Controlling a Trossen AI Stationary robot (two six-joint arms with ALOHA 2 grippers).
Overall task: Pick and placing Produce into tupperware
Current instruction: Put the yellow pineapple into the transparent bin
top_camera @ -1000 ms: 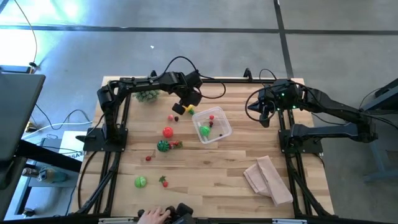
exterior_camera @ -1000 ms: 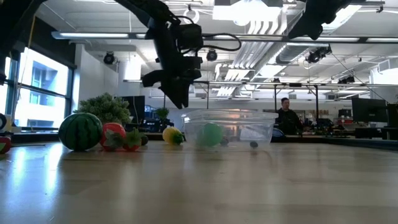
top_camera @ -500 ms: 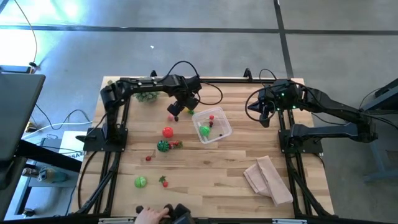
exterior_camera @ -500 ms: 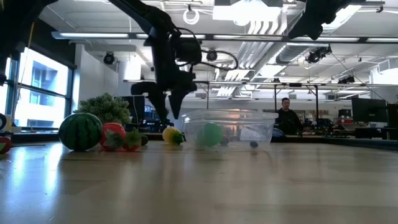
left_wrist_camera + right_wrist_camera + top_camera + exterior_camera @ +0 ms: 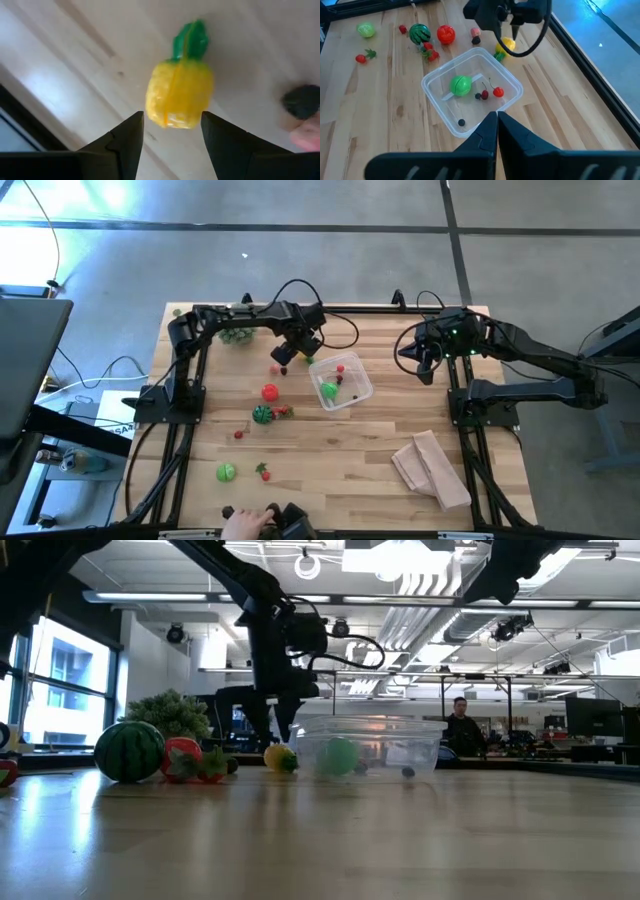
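Produce lies scattered across the left and middle of the table (image 5: pixel 330 470): a green ball (image 5: pixel 226 472) near the front edge, a small watermelon (image 5: pixel 261 414), a red fruit (image 5: pixel 269 391). Further along, the left gripper (image 5: pixel 171 131) hangs with fingers spread over a yellow pineapple (image 5: pixel 180 92), seemingly lined up to pinch it. Just beside stands the tupperware (image 5: pixel 364 385), already holding a few pieces. Far right, the right gripper (image 5: pixel 496 131) waits, pressed together.
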